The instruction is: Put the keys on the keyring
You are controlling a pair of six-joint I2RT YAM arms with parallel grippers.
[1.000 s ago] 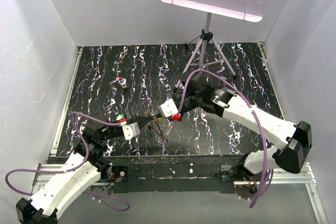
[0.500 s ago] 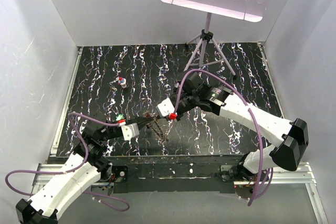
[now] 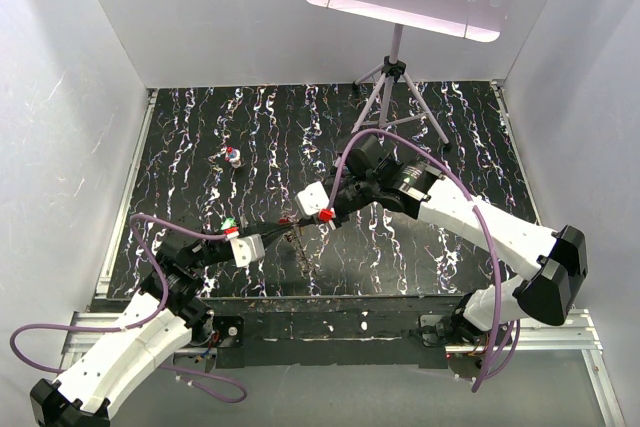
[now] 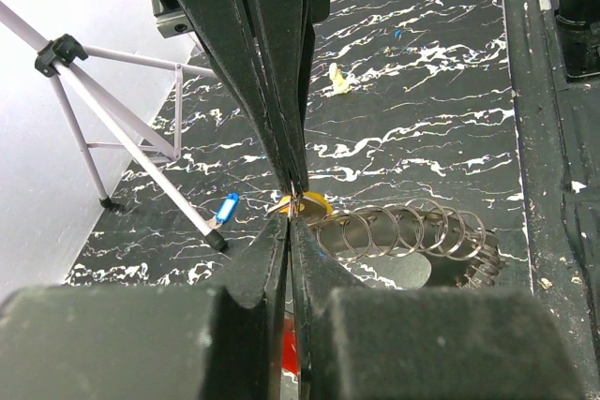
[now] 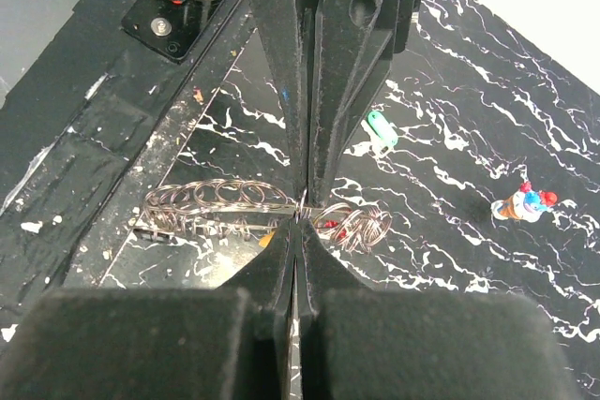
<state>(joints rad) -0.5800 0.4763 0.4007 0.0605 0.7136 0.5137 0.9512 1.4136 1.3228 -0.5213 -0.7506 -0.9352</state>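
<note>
— Keyring (image 5: 217, 201)?
— Close to the table's (image 3: 200, 127) near edge: a string of wire loops, pinched between both arms, loops spreading to either side of the pinch.
— Hands?
— Left gripper (image 4: 288, 224) is clenched on the wire. Right gripper (image 5: 296, 224) is clenched on it too, tip to tip with the left.
— Keys?
— Yellow key (image 4: 312, 201) sits just by the pinch. Green key (image 5: 379, 128) lies loose to the left. Farther off, a figurine (image 5: 525, 203) at left, and a blue key (image 4: 226, 208) beside a foot of the tripod (image 4: 58, 51), toward the far edge.
</note>
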